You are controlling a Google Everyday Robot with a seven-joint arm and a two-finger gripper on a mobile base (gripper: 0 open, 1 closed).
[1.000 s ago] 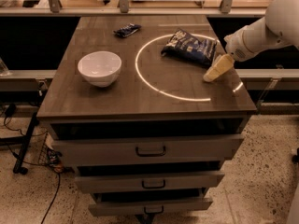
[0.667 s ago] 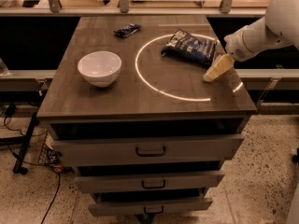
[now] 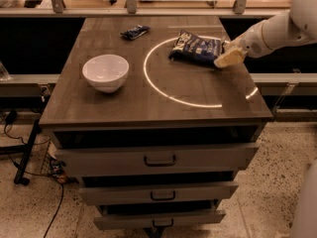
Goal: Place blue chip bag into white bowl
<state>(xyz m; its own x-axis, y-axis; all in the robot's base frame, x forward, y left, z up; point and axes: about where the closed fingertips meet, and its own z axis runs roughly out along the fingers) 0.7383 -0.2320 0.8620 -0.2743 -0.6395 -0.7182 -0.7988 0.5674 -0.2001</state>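
Counter [image 3: 148, 108], near to far. White bowl [image 3: 105, 72] sits upright at near left; you should see nothing in it. Blue chip bag [image 3: 195, 47] lies flat beyond, toward 2 o'clock from the bowl, across the far arc of the lit ring [image 3: 145, 73]; long axis roughly 10-to-4. End effector [image 3: 229, 58] meets the bag's right end, so the bag lies at 10 o'clock from it. Open or closed: cannot tell. Small dark wrapper [image 3: 134, 32] farthest, toward 12 o'clock from the bowl. Ignore it.

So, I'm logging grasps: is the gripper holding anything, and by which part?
Cannot tell: the gripper is at the edge of the blue chip bag, but no grasp shows.
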